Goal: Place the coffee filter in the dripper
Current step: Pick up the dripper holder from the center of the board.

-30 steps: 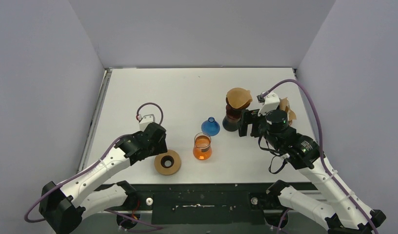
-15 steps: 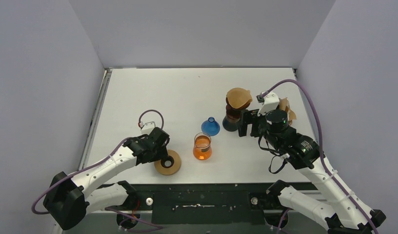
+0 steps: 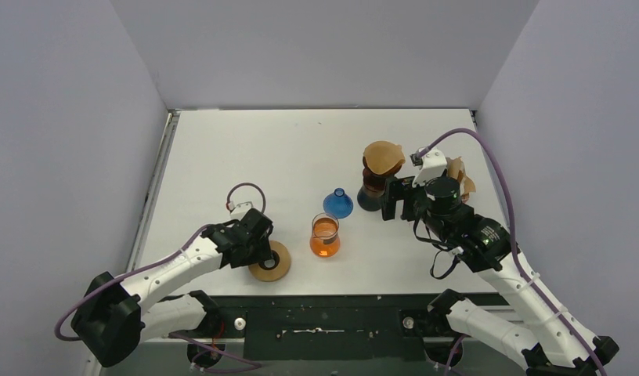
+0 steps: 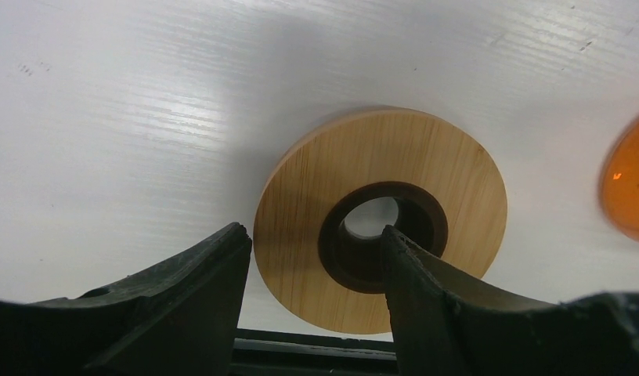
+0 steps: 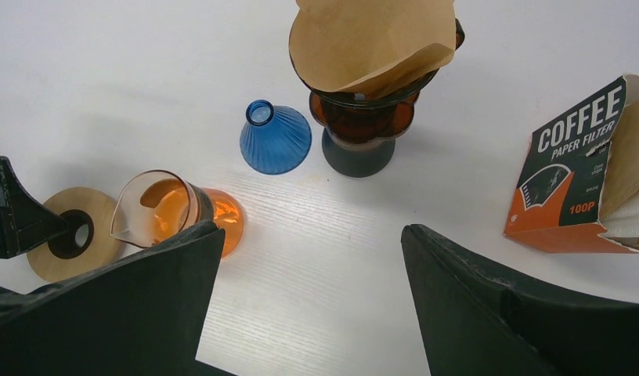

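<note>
Top external view shows the white desk (image 3: 301,141) with both arms reaching over it. Over the desk the right end effector (image 5: 312,235) hangs wide open and empty, near the dark dripper (image 5: 362,125). The left end effector (image 4: 312,235) is part open. The brown coffee filter (image 5: 371,39) sits askew in the dripper's mouth. The wooden ring (image 4: 457,180) lies flat, one left finger outside its rim, the other over its hole.

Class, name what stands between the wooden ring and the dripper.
The orange flask and the blue funnel stand between the ring and the dripper, clearest in the top view.
</note>
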You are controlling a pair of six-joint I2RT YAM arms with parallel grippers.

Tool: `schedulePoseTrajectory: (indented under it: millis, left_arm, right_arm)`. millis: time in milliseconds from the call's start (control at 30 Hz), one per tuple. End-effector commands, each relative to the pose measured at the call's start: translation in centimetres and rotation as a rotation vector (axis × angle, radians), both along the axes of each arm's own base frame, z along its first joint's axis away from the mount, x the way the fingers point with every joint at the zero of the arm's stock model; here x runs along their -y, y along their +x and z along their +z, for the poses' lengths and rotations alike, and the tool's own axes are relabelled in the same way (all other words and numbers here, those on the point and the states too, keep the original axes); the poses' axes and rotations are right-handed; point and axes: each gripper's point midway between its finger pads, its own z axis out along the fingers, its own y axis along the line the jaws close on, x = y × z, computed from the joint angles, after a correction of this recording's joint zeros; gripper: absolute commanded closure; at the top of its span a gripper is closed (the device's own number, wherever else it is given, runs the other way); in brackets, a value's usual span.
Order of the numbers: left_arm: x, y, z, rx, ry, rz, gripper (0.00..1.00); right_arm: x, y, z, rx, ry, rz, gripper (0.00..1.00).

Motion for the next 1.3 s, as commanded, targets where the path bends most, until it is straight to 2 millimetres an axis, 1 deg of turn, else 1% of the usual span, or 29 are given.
schedulePoseTrajectory:
  millis: [0, 133, 567, 733, 867, 967, 1033, 1067, 1267]
  left_arm:
    - [0.5, -0.1, -0.9, -0.010, -0.015, -0.014, 0.41]
    - [0.4, -0.3, -1.4, -0.026, 0.003, -0.013, 0.43]
    - [0.4, -0.2, -1.5, -0.024, 0.006, -0.012, 0.53]
    - [0.6, -0.1, -1.5, -0.027, 0.002, -0.022, 0.64]
    - [0.7, 0.0, -1.3, -0.025, -0.004, -0.029, 0.78]
    - [1.0, 0.2, -0.8, -0.014, -0.011, -0.035, 0.91]
    - [1.0, 0.5, -0.5, -0.005, -0.009, -0.040, 0.98]
    - [1.0, 0.6, -0.3, -0.002, -0.004, -0.042, 1.00]
    - [1.3, 1.6, 1.7, 0.034, 0.002, -0.059, 1.00]
  right_arm:
    - [-0.3, 0.5, 0.7, 0.035, 0.024, -0.002, 0.13]
    - [-0.2, 0.5, 0.8, 0.038, 0.028, -0.003, 0.13]
    - [0.0, 0.3, 0.8, 0.041, 0.029, -0.005, 0.13]
    - [-0.1, 0.2, 0.8, 0.042, 0.034, -0.004, 0.13]
    - [0.0, 0.1, 0.9, 0.044, 0.037, -0.003, 0.13]
    - [0.0, 0.1, 1.0, 0.047, 0.038, -0.004, 0.13]
    - [0.0, 0.1, 1.1, 0.048, 0.039, -0.003, 0.13]
    - [0.1, 0.1, 1.1, 0.049, 0.037, -0.004, 0.13]
    - [0.3, 0.0, 1.3, 0.051, 0.034, -0.008, 0.13]
